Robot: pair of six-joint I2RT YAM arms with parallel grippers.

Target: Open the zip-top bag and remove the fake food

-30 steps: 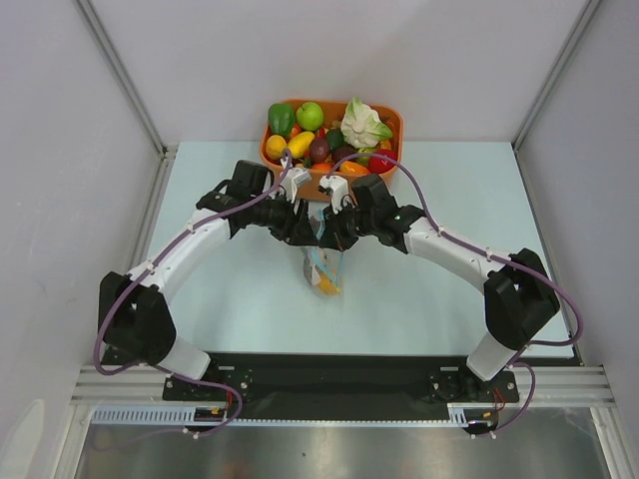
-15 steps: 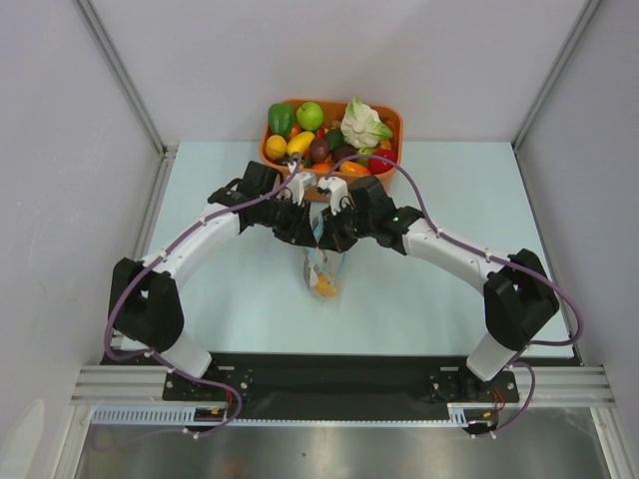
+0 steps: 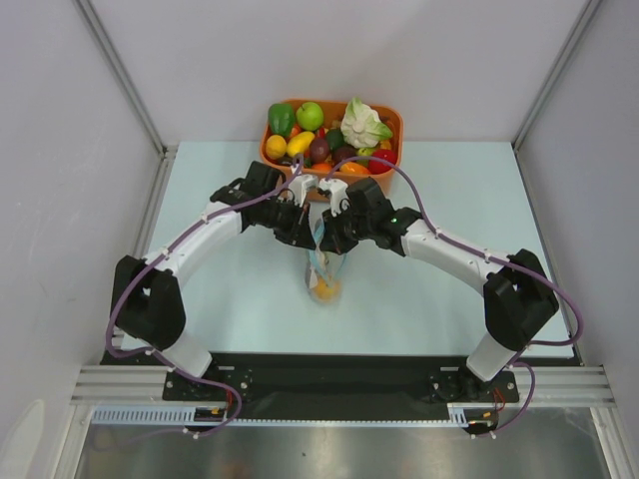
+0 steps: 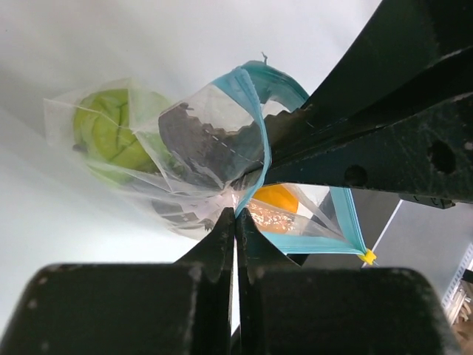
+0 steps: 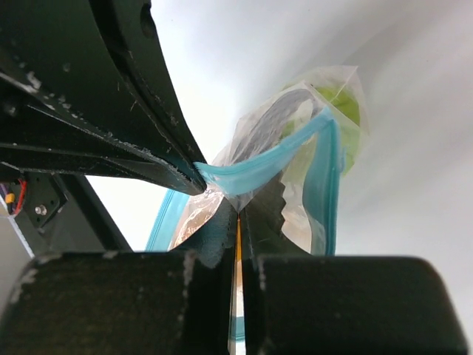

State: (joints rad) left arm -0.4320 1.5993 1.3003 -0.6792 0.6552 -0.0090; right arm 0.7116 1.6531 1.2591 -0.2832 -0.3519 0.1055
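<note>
The zip-top bag (image 3: 321,269) hangs above the table between both grippers. My left gripper (image 3: 306,234) is shut on one side of its mouth and my right gripper (image 3: 330,238) on the other. In the left wrist view, my left gripper (image 4: 235,215) pinches the clear plastic beside the light-blue zip strip (image 4: 255,118), whose two sides stand apart. Inside the bag are the fake food pieces: a lime-green fruit (image 4: 111,129), an orange fruit (image 4: 277,198) and a dark fish (image 4: 203,137). In the right wrist view, my right gripper (image 5: 238,216) is shut on the zip-top bag (image 5: 295,148).
An orange tub (image 3: 266,148) full of toy fruit and a cauliflower (image 3: 364,124) stands at the table's back, just behind the grippers. Metal frame posts and white walls close in the left and right sides.
My left gripper has moved in to the bag's mouth and shut on it. The right gripper has kept its hold, and the bag has shifted a little.
</note>
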